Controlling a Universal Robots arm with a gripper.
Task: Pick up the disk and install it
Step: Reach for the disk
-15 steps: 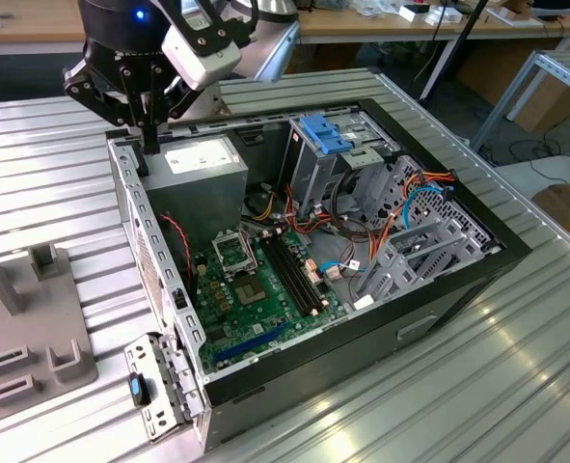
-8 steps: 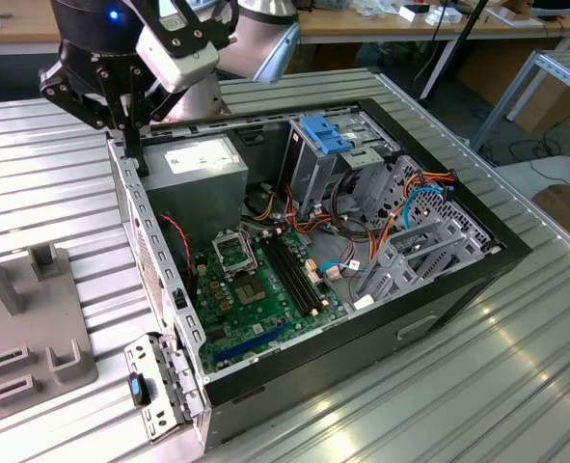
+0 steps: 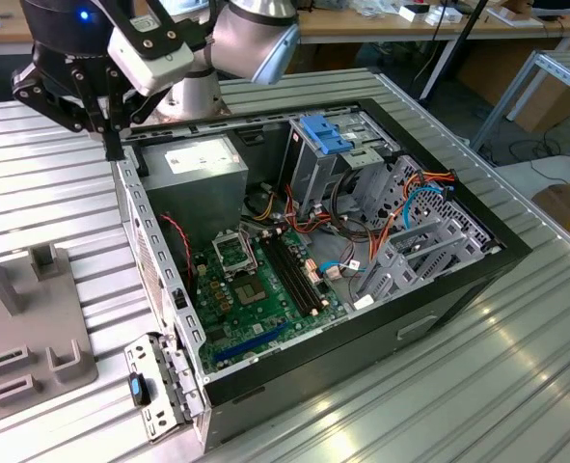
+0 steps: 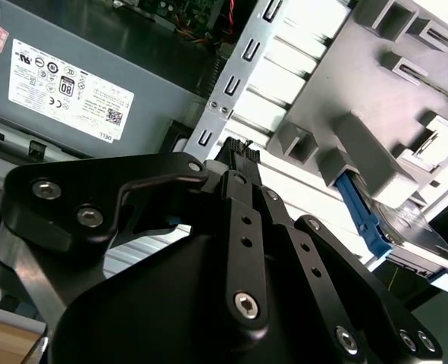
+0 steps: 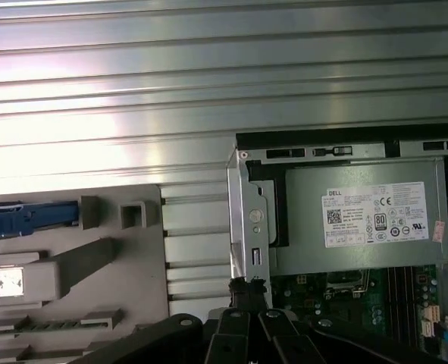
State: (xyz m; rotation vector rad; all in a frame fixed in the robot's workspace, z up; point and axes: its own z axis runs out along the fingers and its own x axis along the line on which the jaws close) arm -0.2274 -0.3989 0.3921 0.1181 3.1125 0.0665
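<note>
The disk stands on edge in a slot of the grey fixture tray, and one bright blue side rail runs along it. In the first wrist view that blue rail lies at the tray's far end. My gripper hangs over the side wall of the open computer case, by the corner with the power supply. Its black fingertips are pressed together with nothing between them, as the first wrist view of the gripper also shows. It is well apart from the disk.
The grey power supply with a white label fills the case corner near the gripper. Inside lie the green motherboard, cables and a drive cage with a light-blue latch. The fixture tray rests on the ribbed metal table.
</note>
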